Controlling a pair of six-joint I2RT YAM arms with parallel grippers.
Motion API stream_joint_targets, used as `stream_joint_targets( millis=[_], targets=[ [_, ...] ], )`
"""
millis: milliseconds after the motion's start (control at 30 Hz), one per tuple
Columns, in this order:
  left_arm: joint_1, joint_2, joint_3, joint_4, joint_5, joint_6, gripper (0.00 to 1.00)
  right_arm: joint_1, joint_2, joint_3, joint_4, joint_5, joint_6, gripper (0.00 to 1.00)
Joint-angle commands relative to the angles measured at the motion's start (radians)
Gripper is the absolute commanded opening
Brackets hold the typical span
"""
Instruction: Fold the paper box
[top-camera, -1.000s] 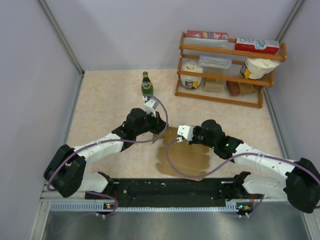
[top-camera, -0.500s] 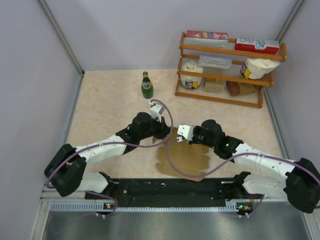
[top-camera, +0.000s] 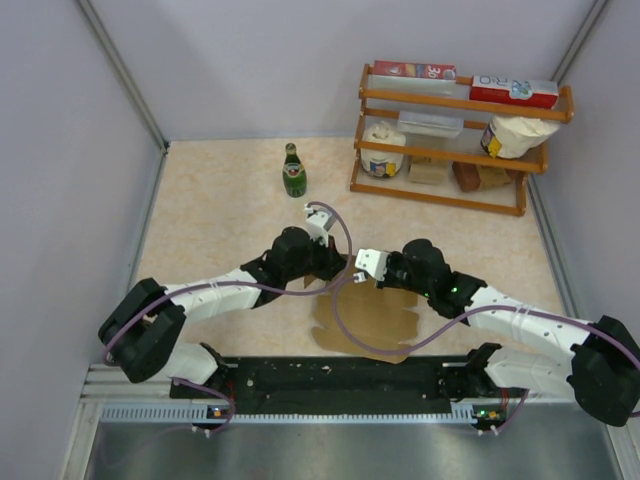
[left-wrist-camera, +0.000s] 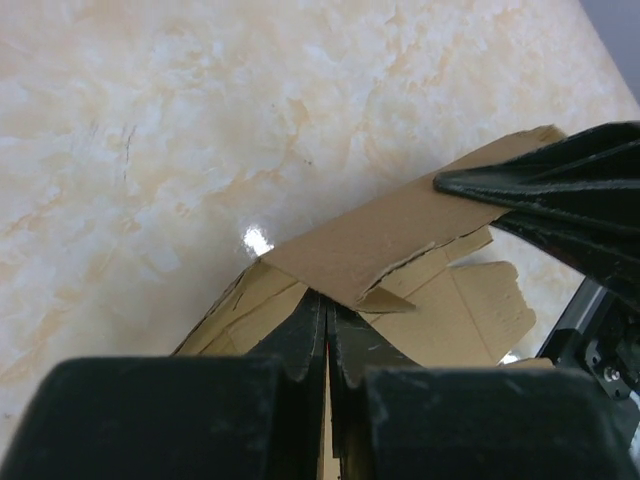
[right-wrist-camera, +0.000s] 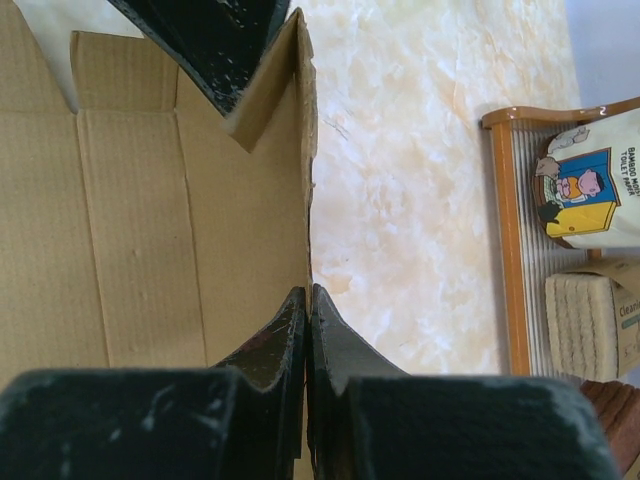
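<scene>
Since a second ago the left gripper (left-wrist-camera: 326, 312) has slid in closer to the right gripper (right-wrist-camera: 308, 300). Both are pinched tight on the raised far flap of the paper box (top-camera: 375, 318), which lies on the table (top-camera: 220, 200) between the arms. Light, stiff corrugated board, likely bending only along its scores: grip flap edges near creases.
</scene>
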Motion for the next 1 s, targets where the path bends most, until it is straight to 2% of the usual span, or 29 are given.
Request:
stream_joint_targets(
  millis=[0, 200, 433, 533, 633, 967],
  targets=[
    [-0.007, -0.006, 0.009, 0.183, -0.003, -0.036, 0.00, 0.013, -0.002, 0.046, 0.024, -0.047, 0.042, 0.00],
    [-0.005, -0.036, -0.058, 0.245, -0.014, -0.050, 0.00, 0.013, -0.004, 0.040, 0.024, -0.043, 0.048, 0.00],
    [-0.005, -0.131, -0.104, 0.083, -0.110, -0.007, 0.00, 0.011, -0.007, 0.036, 0.022, -0.015, 0.040, 0.00],
    [-0.004, -0.196, -0.127, 0.003, -0.210, -0.015, 0.00, 0.011, -0.008, 0.034, 0.016, -0.003, 0.033, 0.00],
    [0.006, -0.240, -0.170, -0.010, -0.274, -0.015, 0.00, 0.013, -0.008, 0.034, 0.008, 0.005, 0.024, 0.00],
    [0.015, -0.136, -0.131, -0.122, -0.363, -0.030, 0.00, 0.011, -0.014, 0.037, 0.002, -0.003, 0.024, 0.00]
  ],
)
